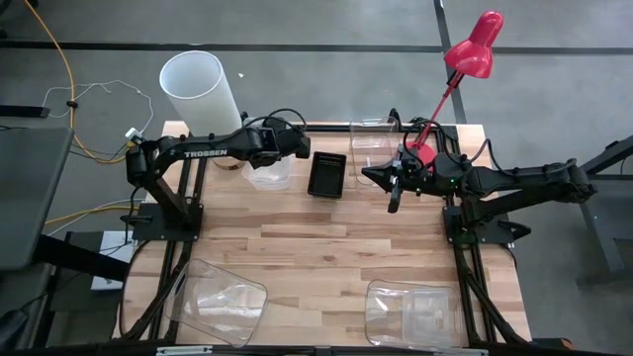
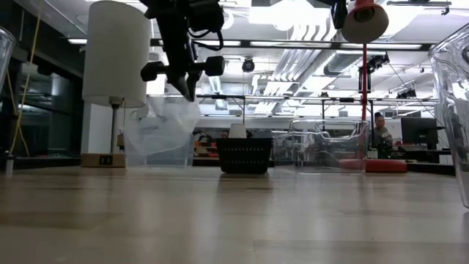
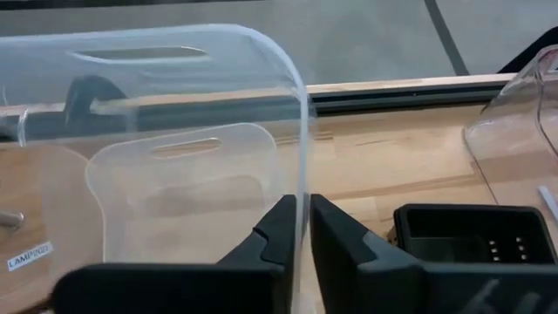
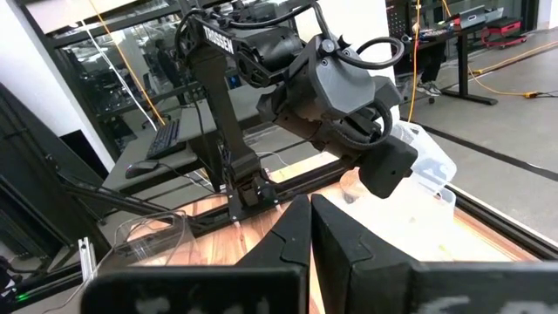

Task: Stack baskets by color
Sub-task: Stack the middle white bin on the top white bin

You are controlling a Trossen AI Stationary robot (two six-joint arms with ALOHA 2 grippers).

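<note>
Butcher-block counter [image 1: 326,247] under office ceiling lights: the left pincer [image 3: 301,240] pinches the thin side wall of a frosted bin [image 3: 174,174] at the counter's far edge, its fingers nearly closed with the wall between them, the bin looking raised off the wood in the low view. A black bin [image 1: 327,173] sits just beside it toward the middle, with a clear tub [image 1: 371,138] beyond that. Two more clear tubs [image 1: 223,300] wait along the near edge, well apart from the rest. The right pincer [image 1: 395,203] hangs closed and empty near the black bin.

The frosted bin looks light, thin-walled and somewhat flexible, with a smooth surface likely to slip; a one-wall pinch probably lets it swing or tilt. Holding close under the rim, near a corner or the handle cutout, should be the stiffest purchase.
</note>
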